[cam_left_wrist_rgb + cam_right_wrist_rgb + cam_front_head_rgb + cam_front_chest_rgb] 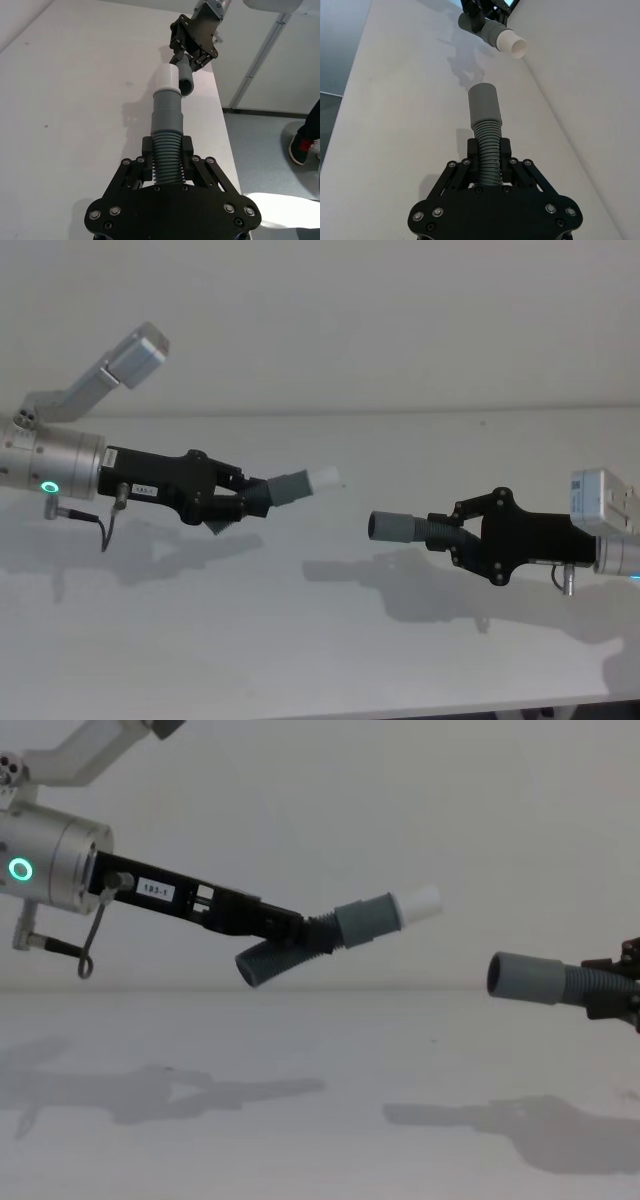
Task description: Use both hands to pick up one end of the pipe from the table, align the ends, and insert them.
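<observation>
The plug piece (288, 488) of the pipe hung in the air in our left gripper (243, 500), its white tip (326, 478) angled up and toward our right. Across an open gap, the socket piece (400, 527) sat in our right gripper (447, 532), its hollow cuff (522, 977) lying nearly level and facing the tip. From the chest camera the tip (421, 901) stood higher than the socket mouth. We judged that the ends were not yet on one axis and that the plug needed tilting down and lowering before any push.

Both grips were taken on the ribbed hose behind the cuffs. Our left fingers (146, 151) were narrowed tight around the ribs, and our right fingers (506, 150) likewise. That left each smooth cuff fully bare to mate. The plug piece's bent tail (257, 963) hung free below the left gripper.

Both pieces were well above the table (300, 660), which gave us room to swing either end without scraping.
</observation>
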